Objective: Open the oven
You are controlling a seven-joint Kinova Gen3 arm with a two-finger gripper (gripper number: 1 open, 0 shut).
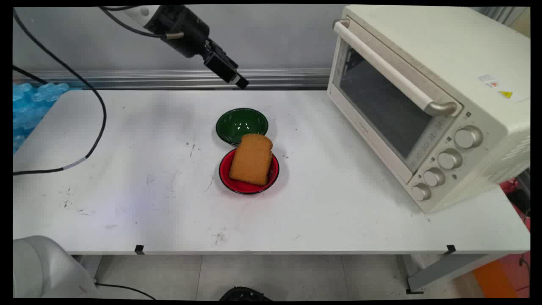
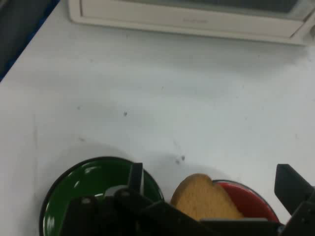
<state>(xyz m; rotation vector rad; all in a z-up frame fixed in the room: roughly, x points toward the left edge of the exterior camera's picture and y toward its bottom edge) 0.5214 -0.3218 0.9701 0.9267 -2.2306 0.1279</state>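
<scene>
Currently gripper (image 1: 237, 79) hangs high, fingers spread, holding nothing; green bowl (image 1: 241, 125) sits below it, bread (image 1: 252, 159) just beyond, propped slanted on red bowl (image 1: 249, 171).

1. A white rectangular table (image 1: 127, 203), scuffed with dark marks, fills most of the scene.
2. Behind it stands a plain grey wall (image 1: 275, 38) with a horizontal aluminium rail (image 1: 127, 79) along its base.
3. Pale floor tiles (image 1: 275, 275) show below the table's near edge.
4. Blue plastic wrapping (image 1: 29, 106) lies at the left.
</scene>
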